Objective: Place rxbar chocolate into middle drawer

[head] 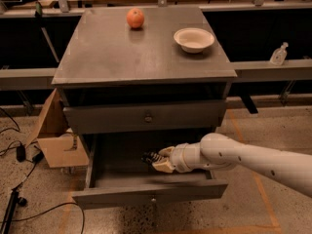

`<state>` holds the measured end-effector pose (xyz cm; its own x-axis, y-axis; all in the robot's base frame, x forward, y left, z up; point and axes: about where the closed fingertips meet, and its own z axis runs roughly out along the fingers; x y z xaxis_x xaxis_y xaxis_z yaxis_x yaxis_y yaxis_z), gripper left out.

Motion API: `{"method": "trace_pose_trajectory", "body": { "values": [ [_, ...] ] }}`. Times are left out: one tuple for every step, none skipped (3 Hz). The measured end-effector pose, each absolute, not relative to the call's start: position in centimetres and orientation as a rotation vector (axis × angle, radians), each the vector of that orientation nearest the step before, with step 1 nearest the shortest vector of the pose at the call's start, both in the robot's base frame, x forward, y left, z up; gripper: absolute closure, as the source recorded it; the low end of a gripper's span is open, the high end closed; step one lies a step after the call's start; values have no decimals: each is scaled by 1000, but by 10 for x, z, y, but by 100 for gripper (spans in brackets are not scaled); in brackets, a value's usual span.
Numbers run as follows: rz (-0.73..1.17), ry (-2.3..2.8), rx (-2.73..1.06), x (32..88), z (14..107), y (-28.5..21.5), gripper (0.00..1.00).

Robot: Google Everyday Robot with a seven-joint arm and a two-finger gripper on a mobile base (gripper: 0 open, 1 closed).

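The middle drawer [122, 195] is pulled open, showing its low grey front panel and deep dark tray. My gripper [157, 160] reaches in from the right, over the tray. It is shut on the rxbar chocolate [149, 157], a small dark bar sticking out to the left of the fingers. The bar is held just above the drawer floor, near the middle of the tray. My white arm [243, 160] crosses the drawer's right side.
The closed upper drawer [146, 117] sits directly above the gripper. On the cabinet top stand an orange fruit [135, 18] and a white bowl [194, 39]. A cardboard box [56, 140] and cables lie on the floor at left.
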<state>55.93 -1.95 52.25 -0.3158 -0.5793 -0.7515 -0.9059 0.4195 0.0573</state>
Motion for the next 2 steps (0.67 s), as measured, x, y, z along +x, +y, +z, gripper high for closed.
{"method": "trace_pose_trajectory", "body": {
  "values": [
    [595, 2036, -1266, 567, 483, -15, 82],
    [551, 2051, -1295, 577, 449, -9, 58]
  ]
}}
